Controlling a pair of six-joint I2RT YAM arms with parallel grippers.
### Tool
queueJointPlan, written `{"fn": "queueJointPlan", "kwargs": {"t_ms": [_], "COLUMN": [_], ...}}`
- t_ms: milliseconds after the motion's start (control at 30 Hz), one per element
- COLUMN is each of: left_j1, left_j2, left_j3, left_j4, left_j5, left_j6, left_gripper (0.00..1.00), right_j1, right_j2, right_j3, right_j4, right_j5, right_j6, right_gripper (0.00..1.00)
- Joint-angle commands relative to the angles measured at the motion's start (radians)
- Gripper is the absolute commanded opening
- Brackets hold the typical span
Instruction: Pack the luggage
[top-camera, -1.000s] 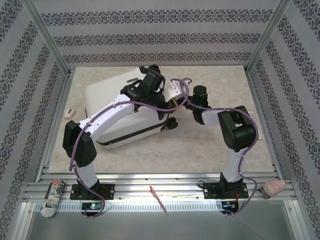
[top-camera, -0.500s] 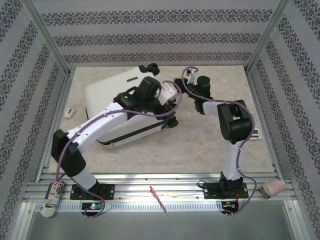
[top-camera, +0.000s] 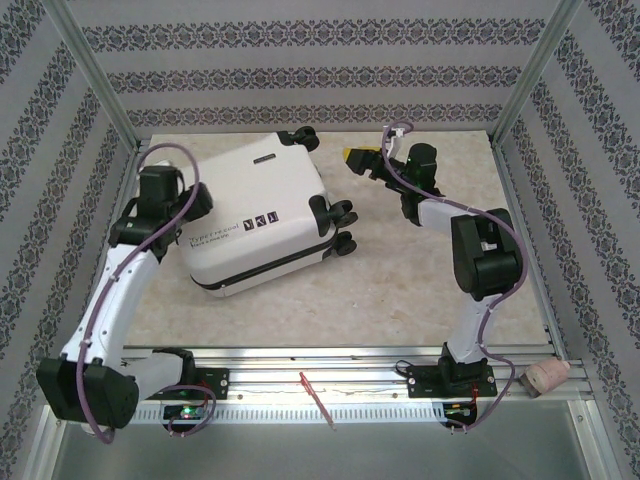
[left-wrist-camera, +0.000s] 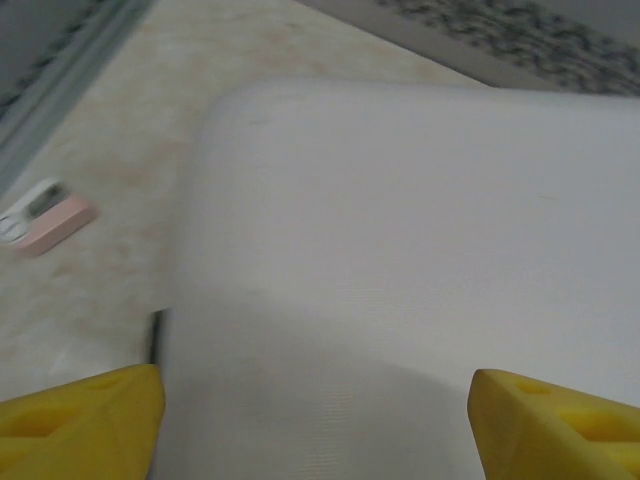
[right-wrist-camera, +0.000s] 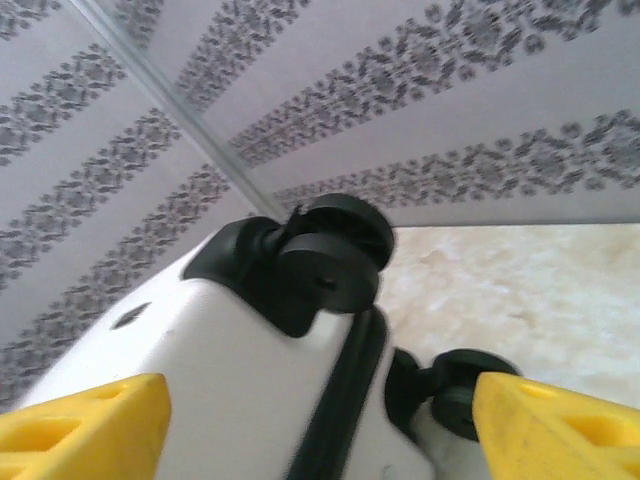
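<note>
The luggage (top-camera: 255, 225), a small white hard-shell suitcase, lies flat and closed on the table with its black wheels (top-camera: 340, 215) pointing right. My left gripper (top-camera: 195, 208) hovers at its left edge. In the left wrist view its yellow fingers (left-wrist-camera: 85, 415) stand wide apart over the white shell (left-wrist-camera: 400, 250), holding nothing. My right gripper (top-camera: 362, 160) is behind and to the right of the suitcase, apart from it. In the right wrist view it is open and looks at the wheels (right-wrist-camera: 330, 255) and the black zip seam.
A small pink and white object (top-camera: 141, 227) lies left of the suitcase, also in the left wrist view (left-wrist-camera: 50, 218). A white sheet (top-camera: 510, 255) lies at the right. On the front rails sit a red stick (top-camera: 317, 398), a printed roll (top-camera: 105, 395) and a pink roll (top-camera: 547, 376).
Both grippers were shut over the suitcase's right side; both have opened and drawn away. The left arm swung to the suitcase's left edge, the right one back and right.
</note>
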Motion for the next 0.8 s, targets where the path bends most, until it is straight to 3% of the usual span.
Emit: {"fn": "queueJointPlan", "kwargs": {"t_ms": [0, 133, 333, 767], "left_j1": [0.067, 0.102, 0.110, 0.101], "left_j2": [-0.035, -0.011, 0.062, 0.370], "left_j3": [-0.054, -0.099, -0.119, 0.007], "left_j4": [-0.022, 0.002, 0.109, 0.394], "left_j5": [-0.002, 0.020, 0.185, 0.476], "left_j6": [-0.106, -0.117, -0.104, -0.071], "left_gripper": [0.80, 0.80, 0.77, 0.73], "right_j1": [0.020, 0.045, 0.089, 0.177], "right_j2": [-0.038, -0.056, -0.077, -0.270], "right_j3": [0.011, 0.002, -0.049, -0.345], "right_j4": [0.006, -0.002, 0.036, 0.056], "right_j5": [-0.123, -0.189, -0.264, -0.210], "right_j6": [0.051, 0.050, 0.069, 0.038], "right_gripper": [0.83, 0.86, 0.86, 0.68]}}
